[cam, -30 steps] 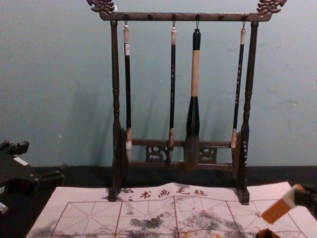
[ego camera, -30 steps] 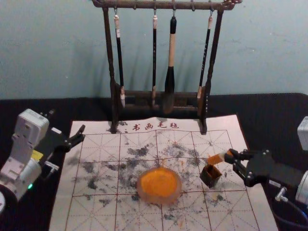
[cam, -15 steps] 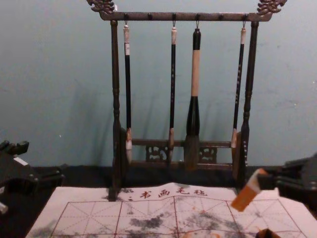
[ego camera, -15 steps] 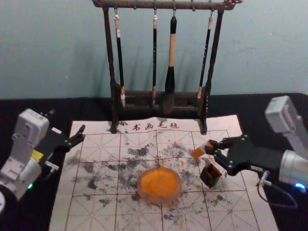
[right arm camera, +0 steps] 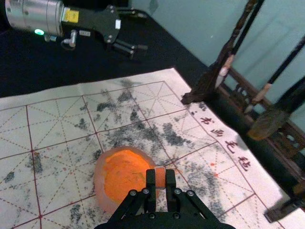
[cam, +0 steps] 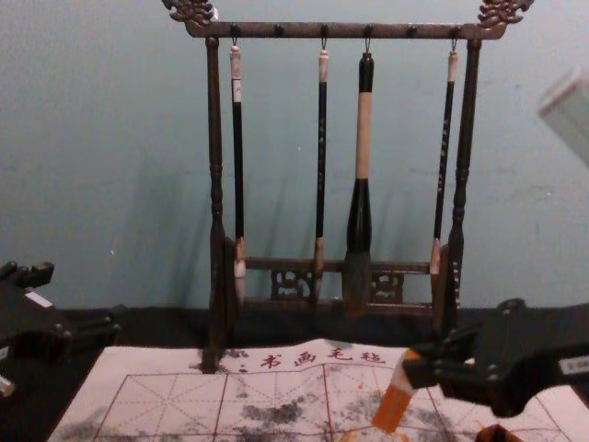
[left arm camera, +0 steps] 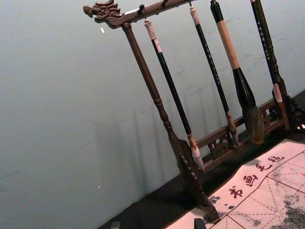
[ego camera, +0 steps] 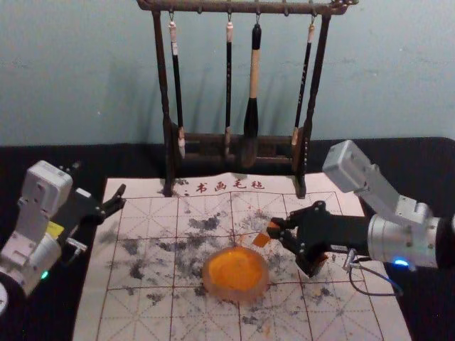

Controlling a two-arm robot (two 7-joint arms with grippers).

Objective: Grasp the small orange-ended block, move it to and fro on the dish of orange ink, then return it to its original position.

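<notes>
Head view, left gripper: parked at the mat's left edge, fingers set wide.
Dish of orange ink: round, on the mat, left of the block.
Orange-ended block: near the dish's far right rim; long axis slanting, orange end pointing down and left, pale part in the middle, orange above it in chest view.
Right gripper: fingers closed about the block's upper end.
Small dark box: right of the block, partly hidden in head view.
</notes>
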